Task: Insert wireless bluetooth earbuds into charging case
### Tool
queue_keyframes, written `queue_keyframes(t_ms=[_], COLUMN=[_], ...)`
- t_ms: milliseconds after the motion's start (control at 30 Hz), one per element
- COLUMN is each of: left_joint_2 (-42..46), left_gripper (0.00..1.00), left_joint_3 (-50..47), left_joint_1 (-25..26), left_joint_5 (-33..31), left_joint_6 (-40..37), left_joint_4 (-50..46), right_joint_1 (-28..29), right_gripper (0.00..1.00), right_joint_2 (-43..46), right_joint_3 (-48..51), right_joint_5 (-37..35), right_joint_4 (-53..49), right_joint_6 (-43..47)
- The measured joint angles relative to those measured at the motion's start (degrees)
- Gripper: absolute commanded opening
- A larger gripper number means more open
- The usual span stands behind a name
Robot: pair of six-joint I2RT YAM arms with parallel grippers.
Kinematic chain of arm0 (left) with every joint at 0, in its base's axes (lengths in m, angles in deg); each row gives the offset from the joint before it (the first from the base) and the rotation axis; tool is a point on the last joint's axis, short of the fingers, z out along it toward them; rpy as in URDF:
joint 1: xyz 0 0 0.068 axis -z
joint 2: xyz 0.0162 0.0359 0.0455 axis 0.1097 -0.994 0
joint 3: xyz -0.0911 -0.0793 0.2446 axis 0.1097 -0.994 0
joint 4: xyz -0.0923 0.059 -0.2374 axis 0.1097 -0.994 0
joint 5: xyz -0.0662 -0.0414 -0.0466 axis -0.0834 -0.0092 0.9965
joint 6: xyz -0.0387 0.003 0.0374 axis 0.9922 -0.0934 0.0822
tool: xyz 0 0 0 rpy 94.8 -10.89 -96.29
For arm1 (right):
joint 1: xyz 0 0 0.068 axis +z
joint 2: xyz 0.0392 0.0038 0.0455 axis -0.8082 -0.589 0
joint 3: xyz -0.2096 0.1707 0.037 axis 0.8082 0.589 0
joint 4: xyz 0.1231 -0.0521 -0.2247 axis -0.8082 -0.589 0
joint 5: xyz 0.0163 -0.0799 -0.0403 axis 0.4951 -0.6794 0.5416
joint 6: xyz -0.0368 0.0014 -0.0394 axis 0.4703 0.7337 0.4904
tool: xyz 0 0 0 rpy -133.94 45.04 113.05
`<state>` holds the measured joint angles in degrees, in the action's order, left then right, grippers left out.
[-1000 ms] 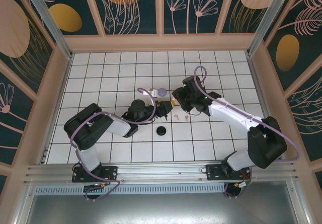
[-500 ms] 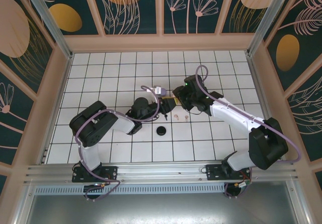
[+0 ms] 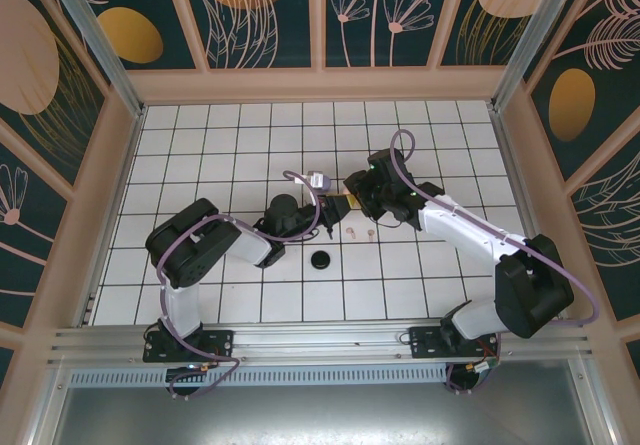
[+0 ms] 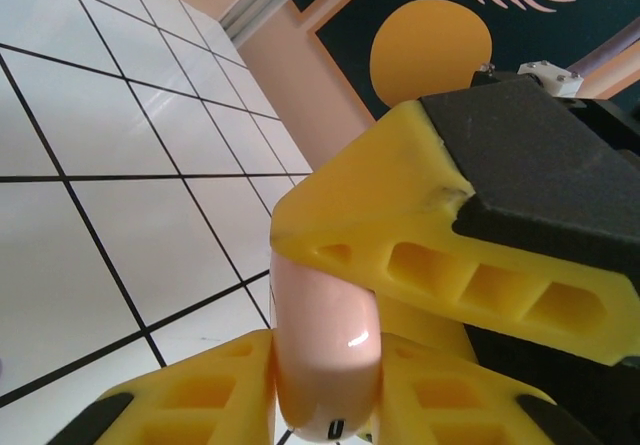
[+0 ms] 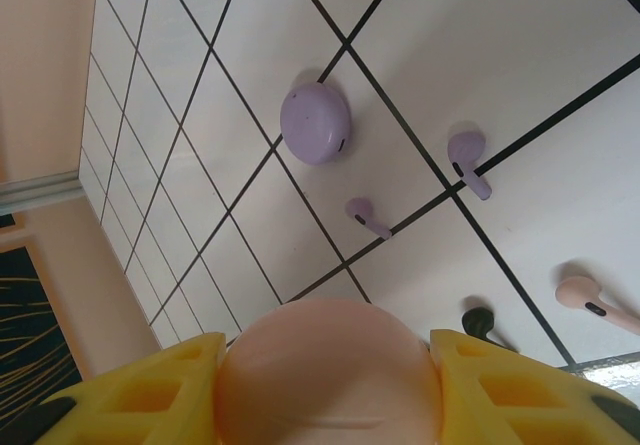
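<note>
both the left gripper (image 4: 325, 390) and the right gripper (image 5: 328, 390) clench the one pink case (image 4: 322, 330) together.

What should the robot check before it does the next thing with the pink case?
1. Right gripper grips the pink case: ok, jaws on both sides.
2. Left gripper grips it too: ok, jaws against its sides.
3. Case lid open: cannot tell.
4. Pink earbud lying loose, ready to pick: ok.
5. Lilac case not touched by either gripper: ok.
</note>
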<state>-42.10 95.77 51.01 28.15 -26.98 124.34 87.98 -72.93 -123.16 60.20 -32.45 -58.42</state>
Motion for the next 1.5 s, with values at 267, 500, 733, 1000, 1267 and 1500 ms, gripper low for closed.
queue_keyframes(t_ms=[267,500,733,1000,1267,1500], left_joint_2=[-0.1,-0.1,4.9,18.6,23.0,20.9], left_gripper=[0.05,0.0,0.0,0.0,0.0,0.0], left_joint_3=[0.0,0.0,-3.1,-3.5,-2.5,0.2], left_joint_1=[0.0,0.0,-0.3,-3.5,-4.5,-4.5], left_joint_5=[0.0,-0.5,0.3,6.4,14.4,20.6], left_joint_6=[0.3,2.9,3.0,-4.5,-12.8,-13.6], left_joint_4=[0.7,0.9,-2.6,-17.3,-30.9,-33.3], right_joint_1=[-0.2,-1.8,-6.3,-7.1,-7.1,-7.1], right_gripper=[0.67,0.78,0.79,0.79,0.81,0.81], right_joint_2=[0.2,3.0,12.6,23.7,32.4,29.4], right_joint_3=[0.0,-0.2,1.6,14.1,25.2,26.3], right_joint_5=[0.2,0.2,0.0,2.3,10.7,17.1], right_joint_4=[0.1,-0.9,-1.3,7.2,17.5,22.3], right_joint_6=[0.5,2.6,10.0,25.4,37.9,41.9])
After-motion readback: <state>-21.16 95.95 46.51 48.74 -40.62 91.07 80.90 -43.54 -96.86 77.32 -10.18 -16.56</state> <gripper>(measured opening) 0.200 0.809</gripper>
